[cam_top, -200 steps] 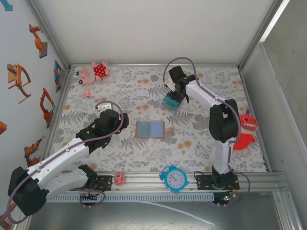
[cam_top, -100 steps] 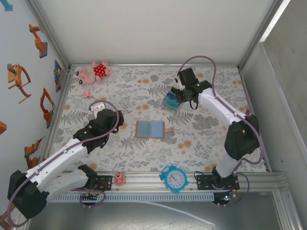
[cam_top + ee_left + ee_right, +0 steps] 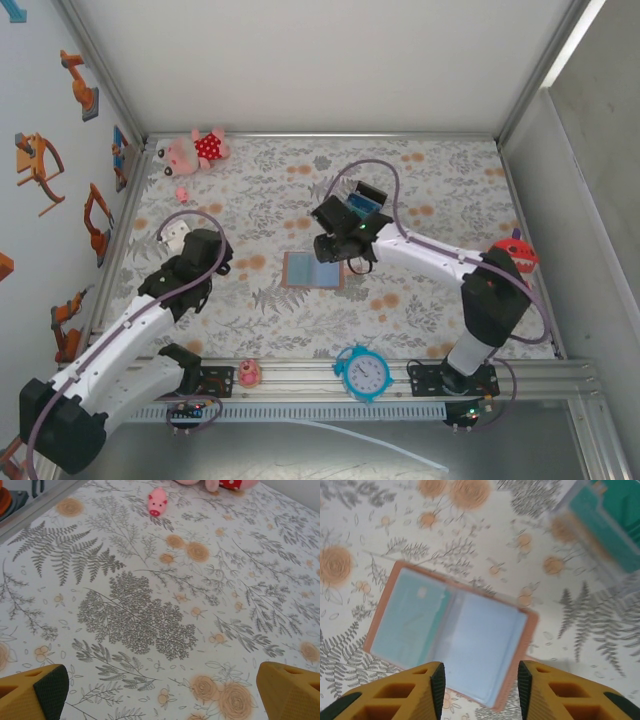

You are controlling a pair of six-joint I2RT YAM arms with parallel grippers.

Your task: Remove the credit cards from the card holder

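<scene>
Two arms reach over my flowered table (image 3: 430, 290), and the card holder (image 3: 312, 270) lies open and flat near its middle, a tan border around blue-grey pockets. On the right wrist camera the card holder (image 3: 455, 630) sits directly under the right gripper (image 3: 480, 680). Its yellow fingers (image 3: 410, 695) stand partly apart with nothing between them, poised over the holder's near edge. They do not touch it. A teal card (image 3: 405, 615) shows in the left-hand pocket. Beyond the holder, blurred, is the clear box (image 3: 607, 527) of teal cards. From overhead that clear box (image 3: 362, 208) lies just past the right gripper (image 3: 333, 245). The left gripper (image 3: 160, 690) is spread wide and empty over bare tablecloth, with a small pink pig (image 3: 157, 502) lying further ahead of it. From overhead I see the left gripper (image 3: 180, 233) near the table's left side, well apart from the card holder.
</scene>
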